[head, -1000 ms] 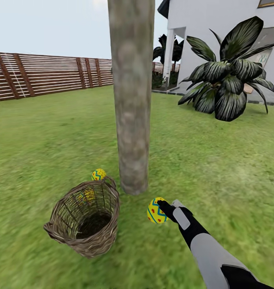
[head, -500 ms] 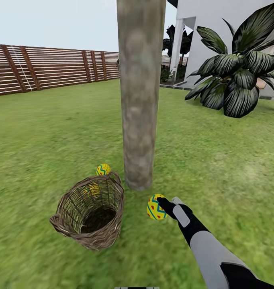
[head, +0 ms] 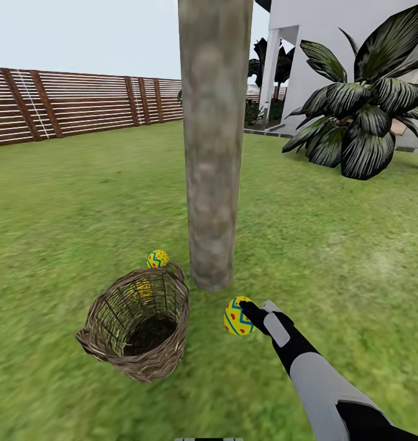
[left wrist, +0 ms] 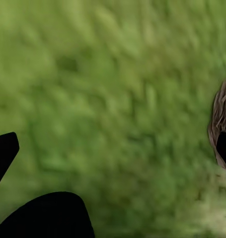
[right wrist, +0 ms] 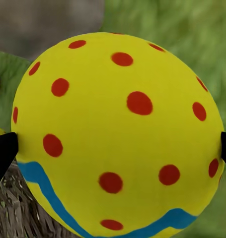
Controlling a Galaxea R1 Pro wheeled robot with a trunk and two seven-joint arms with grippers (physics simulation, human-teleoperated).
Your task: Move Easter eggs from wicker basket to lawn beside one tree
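Nothing has shifted in the last half second: arm, eggs and basket sit where they were, though a second ago the whole view lay a little differently, which looks like the head turning rather than anything on the grass moving.

By my reckoning the job is most of the way done. One yellow egg with a blue zigzag band [head: 157,258] already lies on the mottled green lawn [head: 80,202], between the small round basket of brown twigs [head: 137,324] and the foot of the thick, pale grey-brown mottled trunk [head: 212,153]. A second egg of the same pattern [head: 238,316] is clamped in the right claw [head: 249,315], low over the grass just beside the trunk's base; the right wrist view shows a dark fingertip [right wrist: 3,153] pressed to each side of it. A yellow shape [head: 135,295] shows through the weave, likely the third egg, on the grass behind the basket. The left claw's state I cannot tell; its camera looks down on grass with the basket's edge [left wrist: 222,124] alongside.
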